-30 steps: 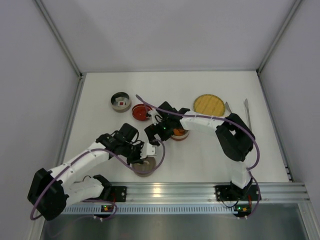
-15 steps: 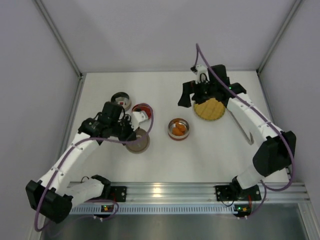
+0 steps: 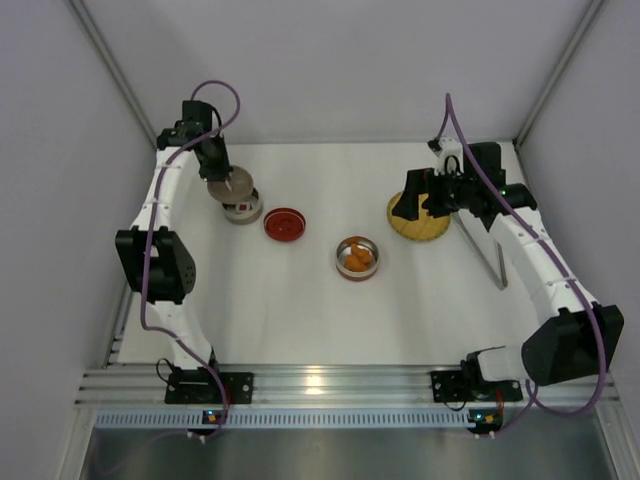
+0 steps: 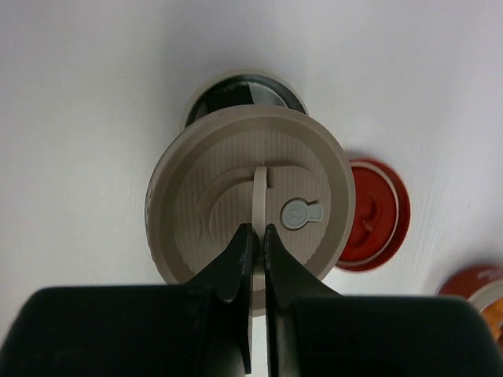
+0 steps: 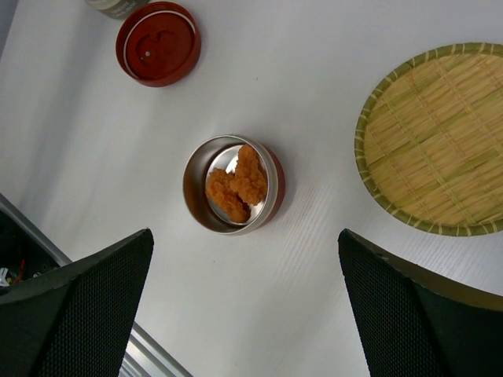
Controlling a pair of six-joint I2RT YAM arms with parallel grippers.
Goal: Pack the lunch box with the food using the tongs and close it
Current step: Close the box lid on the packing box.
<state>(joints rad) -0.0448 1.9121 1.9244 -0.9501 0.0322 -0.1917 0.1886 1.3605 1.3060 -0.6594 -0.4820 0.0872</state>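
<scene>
My left gripper (image 3: 224,178) is shut on the raised tab of a round beige lid (image 4: 247,196). It holds that lid just above the grey lunch box tin (image 3: 243,211) at the far left, and the lid hides most of what is inside the tin. A red tin (image 3: 357,258) in the middle holds orange food chunks (image 5: 236,184). My right gripper (image 3: 420,197) hangs wide open and empty over the left edge of the yellow woven plate (image 3: 425,222). The silver tongs (image 3: 493,262) lie on the table at the right, partly under my right arm.
A red lid (image 3: 284,223) lies flat between the two tins and is also seen in the left wrist view (image 4: 376,216). White walls close in the table at the back and on both sides. The arm bases sit on the metal rail (image 3: 320,385) at the front.
My left arm has swung from the near middle to the far left, carrying the beige lid over the grey tin. My right arm has pulled back from the red tin to the plate, jaws still wide open.
</scene>
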